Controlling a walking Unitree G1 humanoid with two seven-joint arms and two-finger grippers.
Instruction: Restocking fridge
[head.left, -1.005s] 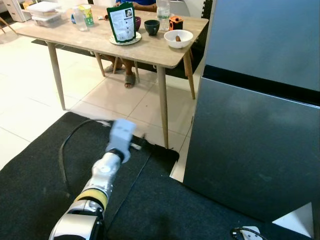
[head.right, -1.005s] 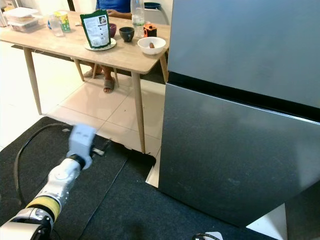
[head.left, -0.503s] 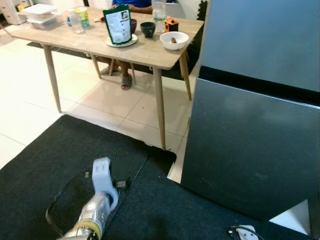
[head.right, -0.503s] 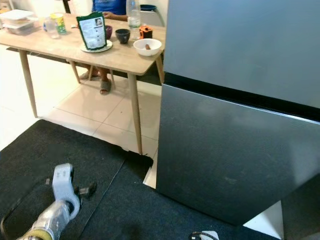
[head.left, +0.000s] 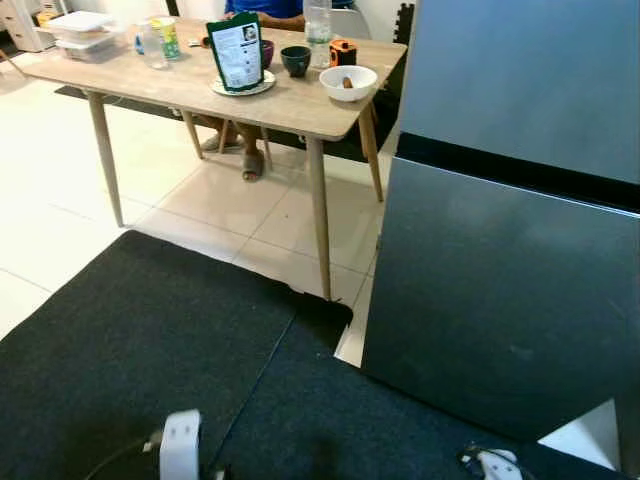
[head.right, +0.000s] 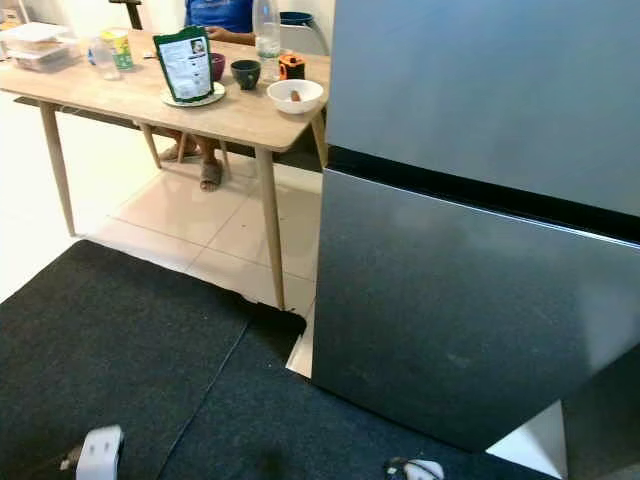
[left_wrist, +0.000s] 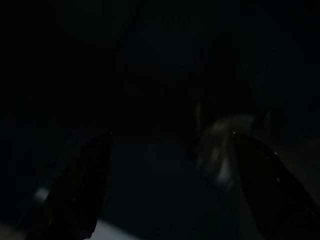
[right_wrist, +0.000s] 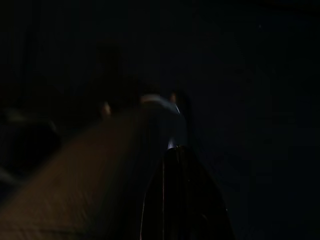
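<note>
Nearest, at the bottom edge of the head views, the pale grey end of the left arm (head.left: 180, 455) hangs low over the black floor mat (head.left: 120, 340); a thin black cable (head.left: 262, 370) runs across the mat toward the gap by the fridge. The left gripper (left_wrist: 165, 200) appears in its very dark wrist view as two black fingers (left_wrist: 80, 185) standing well apart, so the jaws look wide, with nothing clearly between them. The right gripper (right_wrist: 182, 195) is a dark blur in its own wrist view; cannot tell how its jaws stand. The white-and-black end of the right arm hangs low at the mat's near right. To the right stands the tall grey two-door fridge (head.right: 470, 280), both doors closed, a black seam between upper and lower door; its lower left corner meets the mat's edge, with a narrow strip of pale tile showing there. The mat's far edge is ragged, giving onto open cream floor tiles (head.left: 60, 200) on the left. Beyond, the light wooden table (head.left: 300, 100) on slim splayed legs stands just beside the fridge's left side, its near right leg close to the mat edge. On it: a green standing pouch (head.left: 238, 52) on a round plate, a dark cup (head.left: 295, 60), a white bowl (head.left: 347, 81), a clear plastic bottle (head.left: 318, 20), stacked clear containers (head.left: 82, 24) at the far left. A seated person's sandalled foot (head.left: 251, 163) shows under the table.
</note>
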